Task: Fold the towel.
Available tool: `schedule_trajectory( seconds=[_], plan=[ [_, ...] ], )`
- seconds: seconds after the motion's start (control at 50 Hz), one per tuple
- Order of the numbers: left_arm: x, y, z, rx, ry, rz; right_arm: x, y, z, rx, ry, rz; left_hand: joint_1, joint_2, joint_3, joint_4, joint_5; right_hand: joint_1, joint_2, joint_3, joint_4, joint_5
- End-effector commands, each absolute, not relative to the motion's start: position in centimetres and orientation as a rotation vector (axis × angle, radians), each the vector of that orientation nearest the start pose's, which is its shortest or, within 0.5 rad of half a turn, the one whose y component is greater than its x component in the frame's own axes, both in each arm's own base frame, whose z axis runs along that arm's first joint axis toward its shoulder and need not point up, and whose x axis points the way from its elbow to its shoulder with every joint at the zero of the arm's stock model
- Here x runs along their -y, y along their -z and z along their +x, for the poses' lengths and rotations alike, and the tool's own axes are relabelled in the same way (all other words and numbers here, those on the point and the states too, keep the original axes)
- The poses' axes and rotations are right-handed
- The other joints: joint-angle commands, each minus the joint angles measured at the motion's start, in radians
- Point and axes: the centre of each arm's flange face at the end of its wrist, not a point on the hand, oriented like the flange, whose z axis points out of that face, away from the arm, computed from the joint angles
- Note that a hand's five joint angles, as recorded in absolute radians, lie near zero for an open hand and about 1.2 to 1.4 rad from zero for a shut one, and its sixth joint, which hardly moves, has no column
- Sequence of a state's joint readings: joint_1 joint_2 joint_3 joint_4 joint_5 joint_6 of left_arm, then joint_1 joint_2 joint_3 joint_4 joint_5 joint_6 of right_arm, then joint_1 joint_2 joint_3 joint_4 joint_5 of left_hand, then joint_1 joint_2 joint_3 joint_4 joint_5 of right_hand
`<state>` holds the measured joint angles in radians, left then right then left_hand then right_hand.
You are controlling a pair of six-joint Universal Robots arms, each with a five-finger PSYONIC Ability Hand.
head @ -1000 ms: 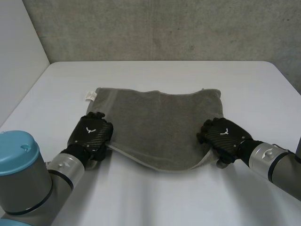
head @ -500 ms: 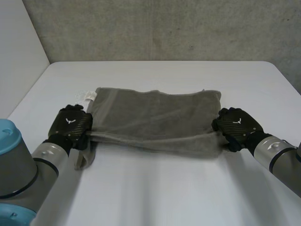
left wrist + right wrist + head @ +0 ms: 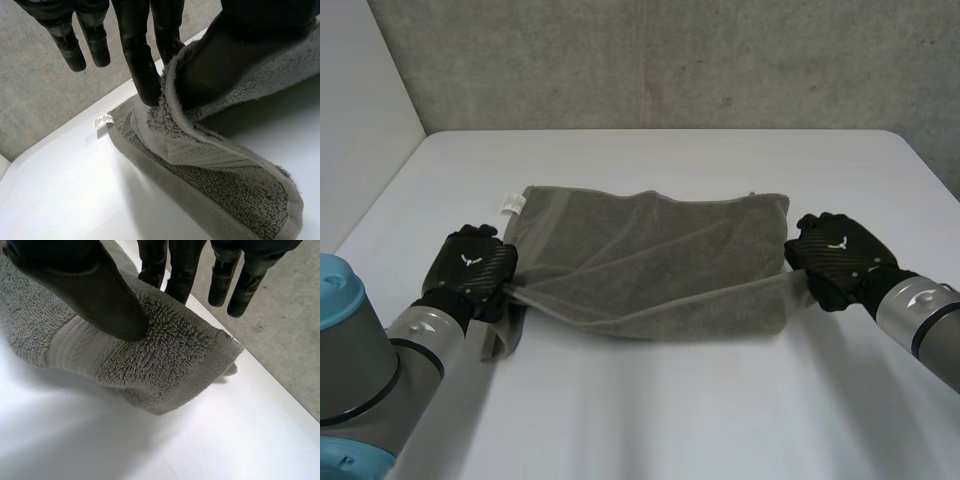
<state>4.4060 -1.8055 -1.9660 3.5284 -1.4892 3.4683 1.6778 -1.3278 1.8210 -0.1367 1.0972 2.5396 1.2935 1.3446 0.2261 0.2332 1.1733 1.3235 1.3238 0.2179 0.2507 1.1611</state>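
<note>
Two hands share the load. The left hand (image 3: pixel 472 268) pinches the near left corner of the grey towel (image 3: pixel 650 250), and the right hand (image 3: pixel 835 257) pinches the near right corner. In each wrist view the thumb clamps the thick pile against straight fingers (image 3: pixel 144 70), while the outer fingers stand free of the cloth. The towel sits mid-desk (image 3: pixel 650 410). Its far half lies flat, with the white label (image 3: pixel 510 204) at the far left corner. Its near edge is raised off the surface and sagging between the two hands, over the layer below. Gripping at the corners rather than mid-edge seems chosen to pull that edge taut, so it can come down straight and parallel to the far edge. The flat far half likely serves as the anchor for the crease. The fold looks barely begun, as the raised edge has not yet reached the far one. A loose flap droops beneath the left hand and could bunch if laid down as it is.
</note>
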Motion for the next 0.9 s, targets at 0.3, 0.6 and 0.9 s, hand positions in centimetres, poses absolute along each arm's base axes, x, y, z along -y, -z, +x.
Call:
schedule_trajectory(
  seconds=[0.3,0.6,0.9],
  plan=[
    [24.8,-13.9,-23.7,-2.363,1.895,0.833,29.2,-18.8,17.9,-2.209,1.841,-1.147,-0.358,-0.409,-0.052,-0.059,-0.412,0.073,0.072,-0.043,-0.076,0.061],
    [24.8,-13.0,-25.8,-2.340,1.882,0.844,30.2,-20.6,15.8,-2.258,1.902,-1.083,-0.416,-0.468,-0.052,-0.059,-0.471,0.073,0.072,-0.043,-0.076,0.061],
    [25.1,-13.4,-25.8,-2.327,1.899,0.830,30.9,-22.1,14.3,-2.289,1.948,-1.036,-0.434,-0.485,-0.052,-0.059,-0.489,0.073,0.072,-0.043,-0.076,0.061]
  ],
)
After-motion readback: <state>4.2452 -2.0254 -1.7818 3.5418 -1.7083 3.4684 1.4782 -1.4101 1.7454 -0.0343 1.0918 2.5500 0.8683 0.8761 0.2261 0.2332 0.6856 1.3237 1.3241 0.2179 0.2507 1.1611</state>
